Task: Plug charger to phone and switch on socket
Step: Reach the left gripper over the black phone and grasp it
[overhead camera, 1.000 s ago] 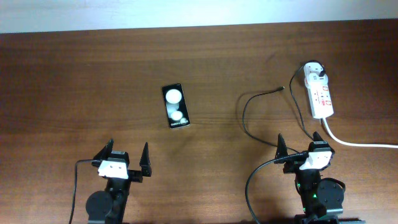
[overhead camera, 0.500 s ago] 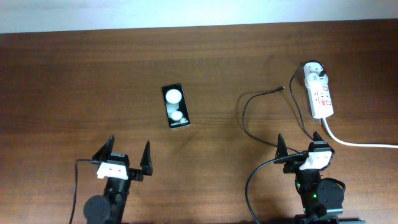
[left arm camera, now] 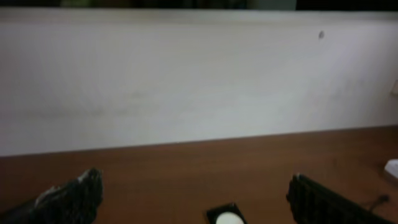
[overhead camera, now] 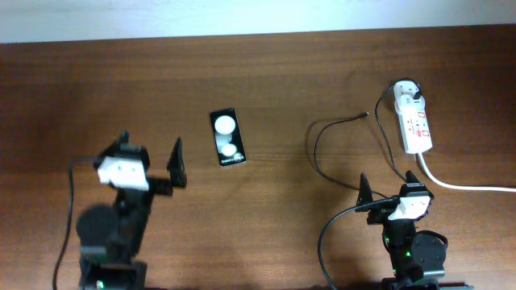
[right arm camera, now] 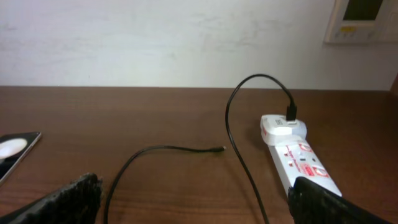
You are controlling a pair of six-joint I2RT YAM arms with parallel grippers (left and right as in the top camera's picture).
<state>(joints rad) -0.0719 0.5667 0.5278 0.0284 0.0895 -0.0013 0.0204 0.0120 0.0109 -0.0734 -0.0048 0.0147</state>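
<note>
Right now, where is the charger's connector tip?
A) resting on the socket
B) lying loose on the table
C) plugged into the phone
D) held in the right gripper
B: the charger's connector tip lies on the table between phone and socket, touching neither.

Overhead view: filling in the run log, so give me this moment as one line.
left gripper open, left of phone | right gripper open, empty | charger tip loose, apart from phone | socket switch unreadable

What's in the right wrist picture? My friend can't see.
A white, red-marked power strip lies on a wooden table, a white plug adapter at its far end. Its thin black cable trails left, its tip short of a flat black phone.
</note>
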